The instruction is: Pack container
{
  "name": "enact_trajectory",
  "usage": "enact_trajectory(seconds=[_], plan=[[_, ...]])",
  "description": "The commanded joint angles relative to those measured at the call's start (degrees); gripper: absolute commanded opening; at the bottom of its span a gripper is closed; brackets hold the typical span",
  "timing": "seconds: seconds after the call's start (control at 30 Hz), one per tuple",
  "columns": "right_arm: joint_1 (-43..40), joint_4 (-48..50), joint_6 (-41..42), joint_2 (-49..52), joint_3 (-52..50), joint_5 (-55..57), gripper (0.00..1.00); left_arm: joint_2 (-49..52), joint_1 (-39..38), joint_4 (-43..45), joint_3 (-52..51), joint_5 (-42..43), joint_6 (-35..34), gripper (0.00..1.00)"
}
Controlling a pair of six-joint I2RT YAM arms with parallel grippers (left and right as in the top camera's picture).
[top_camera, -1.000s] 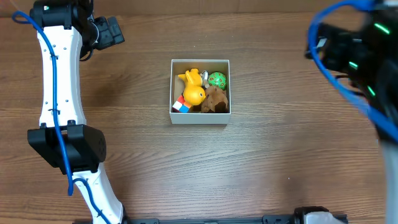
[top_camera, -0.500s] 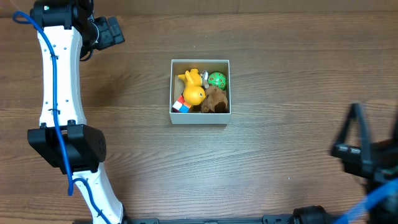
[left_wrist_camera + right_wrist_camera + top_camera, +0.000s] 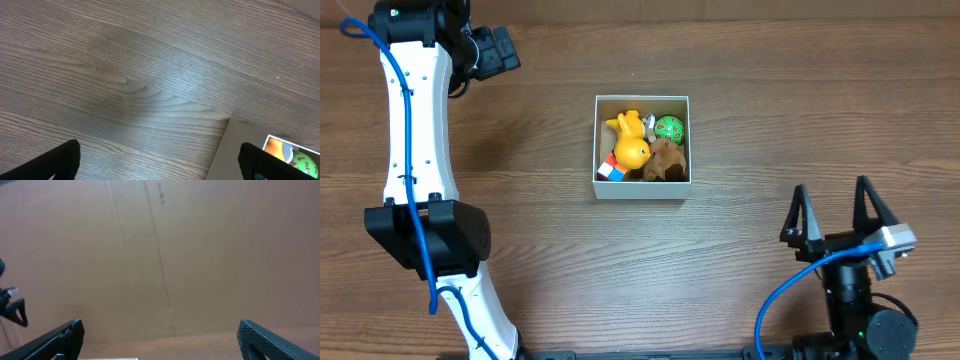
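The right gripper (image 3: 830, 186) stands high over the near right part of the brown wood-grain table (image 3: 750, 120). Its two black fingers (image 3: 793, 222) are spread wide, with nothing between them. In the right wrist view the gap between these fingers shows only a plain brown surface (image 3: 210, 255) crossed by a faint upright seam.

Ahead of this gripper and off to its left, well apart from it, sits the small square container (image 3: 642, 190), which has thin white walls and a brown cardboard floor. Five toys are crowded together inside it:
- a yellow duck-shaped toy (image 3: 633, 150), on the side farthest from the right gripper
- a small red, white and blue block (image 3: 611, 171), touching the duck at the near corner
- a brown furry toy (image 3: 666, 161), on the side closest to the right gripper
- a green ball with pale spots (image 3: 669, 127), just beyond the furry toy
- a small grey toy, between the duck and the green ball

Farthest off, at the far left corner of the table, is the left gripper (image 3: 159, 150) on its white arm (image 3: 415, 130). Its black fingertips (image 3: 65, 157) are also set wide apart, with bare table between them. The container is to this gripper's right and well apart from it. In the left wrist view only one corner of it enters, on the side of the right fingertip, with a bit of yellow and green showing inside.
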Motion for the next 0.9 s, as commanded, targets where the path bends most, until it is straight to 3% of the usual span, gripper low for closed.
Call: enact_trajectory(seconds=[0.0, 0.63, 0.87], plan=[[-0.4, 0.6, -0.2, -4.1, -3.8, 0.2, 1.00, 0.0, 0.1, 0.1, 1.3, 0.8, 0.2, 1.00], [-0.4, -4.4, 4.5, -5.4, -12.2, 0.1, 1.00, 0.0, 0.1, 0.1, 1.3, 0.8, 0.2, 1.00], [-0.4, -8.4, 2.1, -5.4, -12.9, -0.5, 1.00, 0.0, 0.1, 0.1, 1.3, 0.8, 0.2, 1.00]])
